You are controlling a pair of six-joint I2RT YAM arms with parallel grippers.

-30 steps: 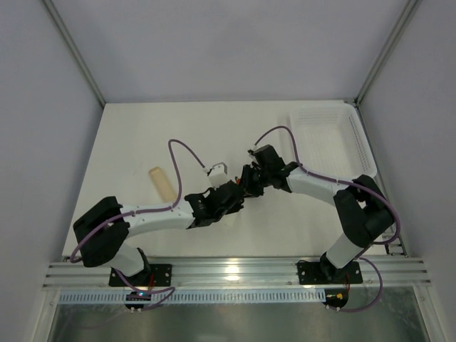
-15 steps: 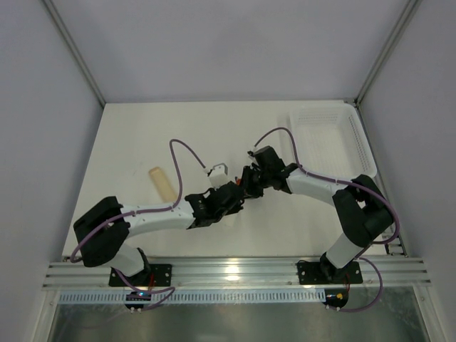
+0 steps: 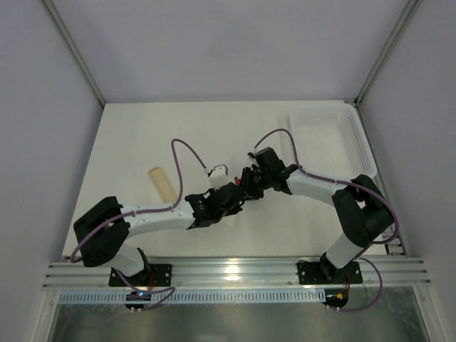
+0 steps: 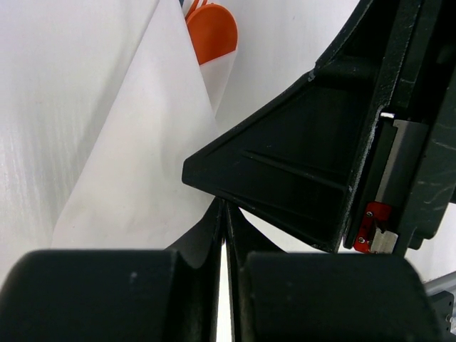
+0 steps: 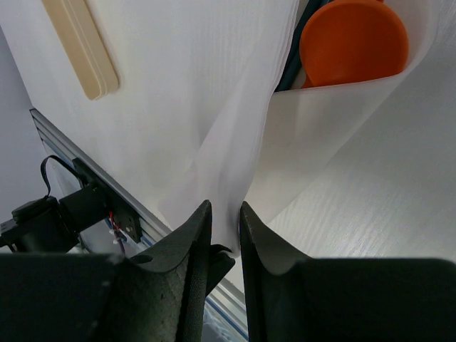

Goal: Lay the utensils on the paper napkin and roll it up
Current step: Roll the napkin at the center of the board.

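The paper napkin (image 4: 142,157) is folded over an orange, round-ended utensil (image 4: 214,32) that pokes out of its far end. In the right wrist view the same orange piece (image 5: 353,43) sits inside the napkin (image 5: 214,107) fold, with a dark teal piece beside it. My left gripper (image 4: 224,210) is shut on the napkin's near edge. My right gripper (image 5: 226,214) is part open around a raised fold of it. Both grippers meet mid-table, left (image 3: 237,194) and right (image 3: 246,185), hiding the napkin from above. A pale tan stick (image 3: 163,182) lies bare on the table to the left, also visible as the stick (image 5: 78,46) in the right wrist view.
A white mesh basket (image 3: 328,139) stands at the back right of the table. The metal rail (image 3: 228,274) runs along the near edge. Purple cables (image 3: 178,160) loop above both arms.
The right gripper has edged slightly down and nearer. The left arm and the tan stick have stayed put.
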